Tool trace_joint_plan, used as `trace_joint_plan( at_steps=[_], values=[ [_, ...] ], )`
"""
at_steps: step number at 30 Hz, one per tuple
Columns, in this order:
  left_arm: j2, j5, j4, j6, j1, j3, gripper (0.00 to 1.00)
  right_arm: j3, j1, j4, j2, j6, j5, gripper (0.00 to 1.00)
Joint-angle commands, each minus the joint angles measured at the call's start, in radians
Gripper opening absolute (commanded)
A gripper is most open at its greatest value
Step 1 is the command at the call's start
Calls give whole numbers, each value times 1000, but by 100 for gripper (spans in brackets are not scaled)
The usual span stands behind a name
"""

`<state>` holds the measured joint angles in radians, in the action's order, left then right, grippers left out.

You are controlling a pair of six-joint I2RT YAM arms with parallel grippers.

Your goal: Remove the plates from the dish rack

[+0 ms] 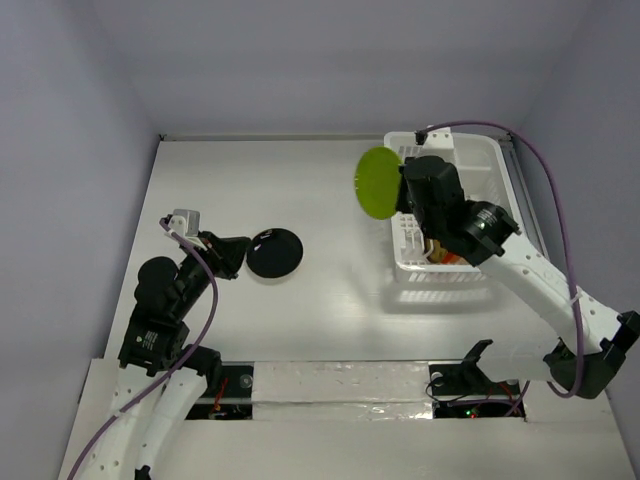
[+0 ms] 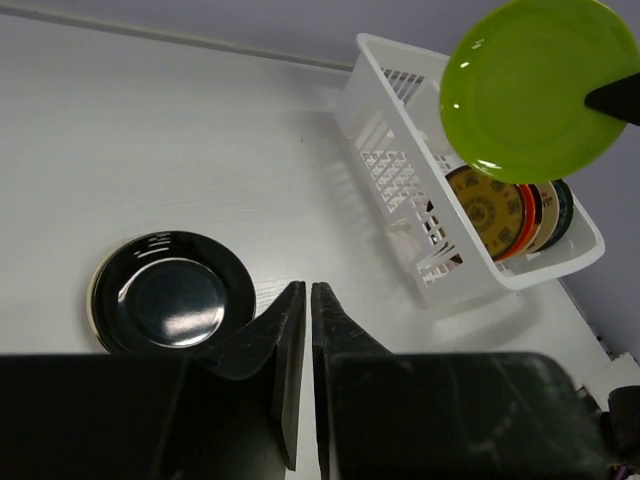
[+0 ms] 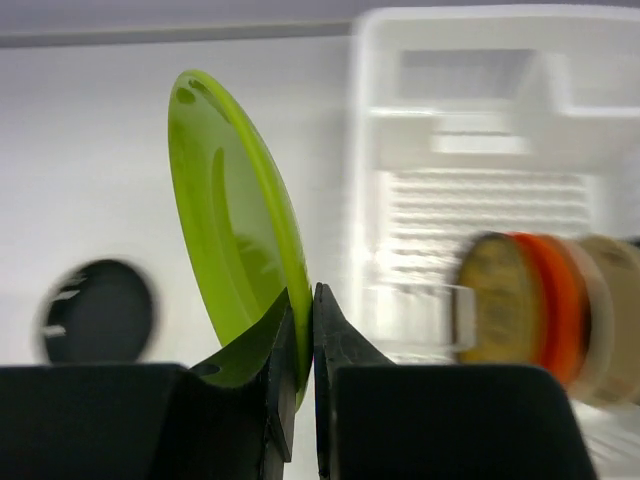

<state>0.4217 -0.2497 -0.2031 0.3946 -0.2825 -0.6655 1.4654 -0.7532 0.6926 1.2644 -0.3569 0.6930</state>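
Observation:
My right gripper [image 3: 304,300] is shut on the rim of a green plate [image 3: 235,210] and holds it on edge in the air just left of the white dish rack [image 1: 478,150]. The green plate [image 1: 378,183] also shows in the left wrist view [image 2: 530,85]. In the rack [image 2: 400,150] stand a patterned yellow plate [image 2: 488,208], an orange-red one [image 2: 527,220] and others behind. A black plate [image 1: 274,253] lies flat on the table. My left gripper [image 2: 305,300] is shut and empty just left of the black plate [image 2: 172,295].
The white table [image 1: 300,190] is walled on three sides. The rack sits at the far right against the wall. A purple cable [image 1: 545,170] arcs over the rack from the right arm.

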Motion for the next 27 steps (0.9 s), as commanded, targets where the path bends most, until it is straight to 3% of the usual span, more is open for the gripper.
trace_joint_plan(
  at_steps=[1, 5, 8, 13, 18, 27],
  values=[
    [0, 18, 39, 0, -6, 3, 2, -88, -38, -330, 59, -106, -247, 0],
    [0, 26, 33, 0, -6, 0, 7, -114, -84, -536, 258, -210, -514, 0],
    [-4, 30, 27, 1, -6, -3, 21, -82, -109, -643, 369, -283, -611, 0],
    [-4, 23, 31, -2, -6, 0, 34, -54, -149, -724, 545, -407, -619, 0],
    [-6, 20, 31, -2, -6, 0, 36, -132, -149, -818, 602, -494, -636, 0],
    [-8, 17, 33, -2, -6, 0, 37, -192, -149, -820, 665, -534, -607, 22]
  ],
)
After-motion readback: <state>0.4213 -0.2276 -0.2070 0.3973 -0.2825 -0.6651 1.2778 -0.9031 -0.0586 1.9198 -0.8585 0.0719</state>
